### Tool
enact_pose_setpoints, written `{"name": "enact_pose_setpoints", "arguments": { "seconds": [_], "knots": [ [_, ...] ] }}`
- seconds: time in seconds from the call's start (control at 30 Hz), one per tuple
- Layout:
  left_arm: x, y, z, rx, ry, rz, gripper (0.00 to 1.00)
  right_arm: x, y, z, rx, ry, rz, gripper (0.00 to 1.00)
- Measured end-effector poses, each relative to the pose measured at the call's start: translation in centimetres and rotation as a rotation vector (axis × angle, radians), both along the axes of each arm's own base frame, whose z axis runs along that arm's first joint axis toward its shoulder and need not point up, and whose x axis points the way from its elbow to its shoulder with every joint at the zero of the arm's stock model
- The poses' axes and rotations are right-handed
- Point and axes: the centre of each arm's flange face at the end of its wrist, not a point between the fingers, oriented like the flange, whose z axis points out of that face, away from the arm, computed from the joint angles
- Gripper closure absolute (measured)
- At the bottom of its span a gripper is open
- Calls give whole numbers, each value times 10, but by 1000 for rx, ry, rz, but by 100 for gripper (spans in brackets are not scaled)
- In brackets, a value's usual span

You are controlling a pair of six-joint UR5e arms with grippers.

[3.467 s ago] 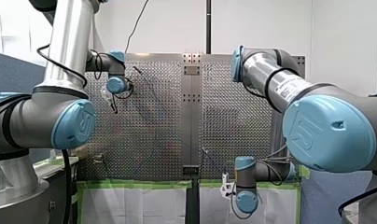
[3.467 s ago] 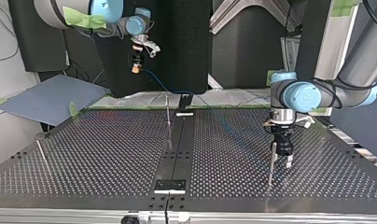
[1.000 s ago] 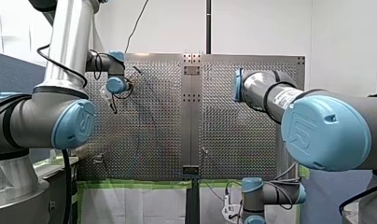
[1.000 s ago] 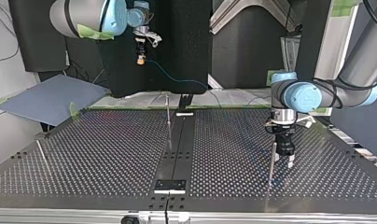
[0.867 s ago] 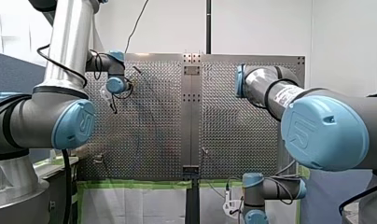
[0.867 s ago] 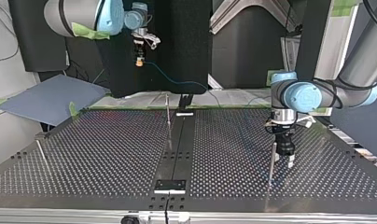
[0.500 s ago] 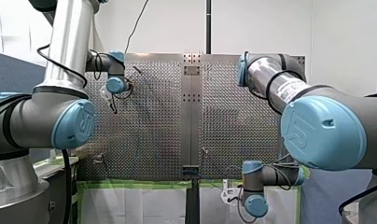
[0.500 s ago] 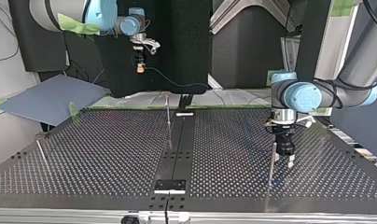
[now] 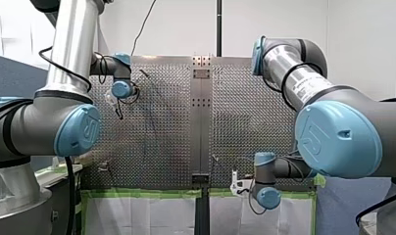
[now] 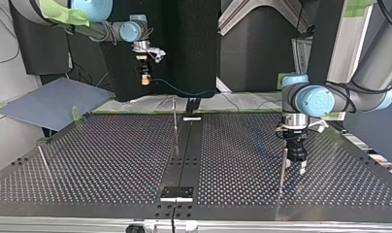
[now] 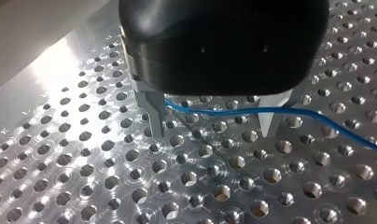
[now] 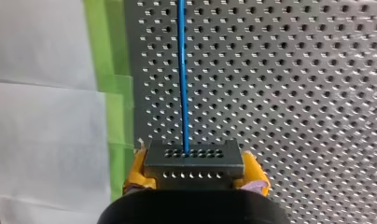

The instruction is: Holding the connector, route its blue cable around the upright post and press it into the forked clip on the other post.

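Connector [image 12: 194, 161] sits clamped in my right gripper's [image 12: 194, 171] yellow pads [image 12: 136, 173], steering its blue cable [image 12: 182, 74]; my left gripper [image 11: 211, 131] stands open, 2 fingers [image 11: 155, 114] straddling it as guide.

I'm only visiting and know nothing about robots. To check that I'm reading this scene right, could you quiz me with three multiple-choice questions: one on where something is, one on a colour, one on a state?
1. Where is the connector? A: on the floor. B: in the right gripper. C: in a person's hand.
2. What colour is the cable? A: blue. B: red. C: white.
3. What state is the left gripper in? A: shut on a screw. B: shut on nothing. C: open.

Answers:
1. B: yellow pads clamp it on both sides.
2. A: a blue line leaves the connector.
3. C: its fingers stand apart, with the cable crossing the gap.
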Motion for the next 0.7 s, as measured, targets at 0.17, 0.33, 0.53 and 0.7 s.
{"name": "enact_pose_setpoints", "arguments": {
  "seconds": [0.17, 0.33, 0.53, 0.7],
  "knots": [
    [0, 0, 0, 1, 0, 0, 0, -6, -5, 21, -37, -17, -12, 100],
    [0, 0, 0, 0, 2, 0, 0, -9, -12, 43, -72, -25, -21, 100],
    [-1, -1, -1, 0, 7, -1, 0, -7, -19, 69, -117, -9, -21, 100],
    [-2, 0, -2, -2, 14, 10, 0, -3, -24, 90, -170, -11, -18, 100]
  ]
}}
